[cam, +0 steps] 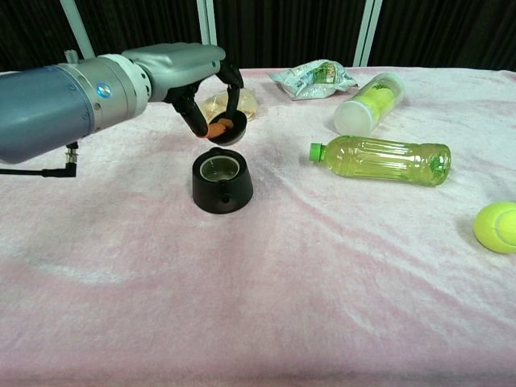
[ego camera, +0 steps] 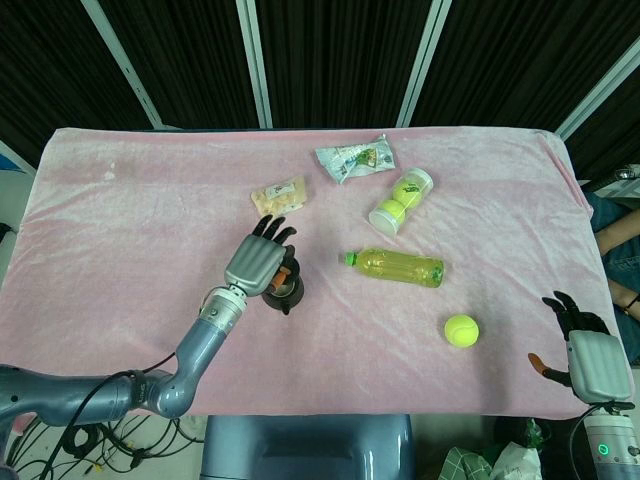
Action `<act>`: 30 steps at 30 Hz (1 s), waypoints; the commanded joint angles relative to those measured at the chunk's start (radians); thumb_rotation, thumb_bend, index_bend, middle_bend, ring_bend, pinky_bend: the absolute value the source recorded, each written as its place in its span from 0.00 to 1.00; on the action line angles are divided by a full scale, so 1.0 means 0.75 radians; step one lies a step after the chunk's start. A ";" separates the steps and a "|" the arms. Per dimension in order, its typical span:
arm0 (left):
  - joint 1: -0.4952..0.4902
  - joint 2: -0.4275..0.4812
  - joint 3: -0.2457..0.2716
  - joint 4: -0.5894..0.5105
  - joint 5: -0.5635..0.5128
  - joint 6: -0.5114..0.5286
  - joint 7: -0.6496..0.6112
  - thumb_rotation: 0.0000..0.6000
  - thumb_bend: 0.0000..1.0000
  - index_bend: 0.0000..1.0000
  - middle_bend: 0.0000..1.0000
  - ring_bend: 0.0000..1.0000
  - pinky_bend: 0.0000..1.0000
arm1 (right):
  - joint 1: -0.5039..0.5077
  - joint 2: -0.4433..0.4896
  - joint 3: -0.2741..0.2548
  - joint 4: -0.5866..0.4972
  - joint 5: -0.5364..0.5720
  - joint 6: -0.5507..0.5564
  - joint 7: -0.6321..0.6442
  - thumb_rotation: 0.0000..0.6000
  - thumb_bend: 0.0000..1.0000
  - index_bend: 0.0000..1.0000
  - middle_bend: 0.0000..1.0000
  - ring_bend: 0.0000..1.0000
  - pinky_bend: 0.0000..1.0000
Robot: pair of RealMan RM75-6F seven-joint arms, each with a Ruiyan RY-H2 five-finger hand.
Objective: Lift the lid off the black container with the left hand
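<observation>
The black container [cam: 222,185] stands on the pink cloth, its round mouth uncovered and facing up. My left hand [cam: 187,76] hovers a little above it and holds the small black lid [cam: 227,131] between thumb and fingers, an orange pad showing against it. In the head view the left hand [ego camera: 258,263] covers part of the container [ego camera: 288,292], so the lid is hard to make out there. My right hand [ego camera: 592,358] rests at the table's near right corner, fingers spread, nothing in it.
A green drink bottle [cam: 383,159] lies on its side right of the container. Behind it lie a clear tube of tennis balls [cam: 369,102], a snack bag [cam: 313,79] and a small packet [ego camera: 279,199]. A loose tennis ball [cam: 496,226] sits at the right.
</observation>
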 commanded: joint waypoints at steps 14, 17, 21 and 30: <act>0.188 0.262 0.168 -0.018 0.007 -0.068 -0.134 1.00 0.39 0.59 0.17 0.00 0.00 | -0.004 -0.001 0.002 -0.005 0.008 0.008 -0.013 1.00 0.11 0.19 0.12 0.29 0.23; 0.195 0.219 0.186 0.081 0.056 -0.118 -0.201 1.00 0.39 0.60 0.17 0.00 0.00 | -0.005 -0.001 0.004 -0.005 0.013 0.008 -0.013 1.00 0.11 0.19 0.12 0.29 0.23; 0.188 0.161 0.198 0.174 0.064 -0.172 -0.227 1.00 0.39 0.60 0.16 0.00 0.00 | -0.004 -0.001 0.005 -0.004 0.012 0.008 -0.014 1.00 0.11 0.19 0.12 0.29 0.23; 0.163 0.049 0.213 0.303 0.063 -0.227 -0.203 1.00 0.37 0.51 0.16 0.00 0.00 | -0.003 0.001 0.003 -0.007 0.010 0.003 -0.009 1.00 0.11 0.19 0.12 0.29 0.22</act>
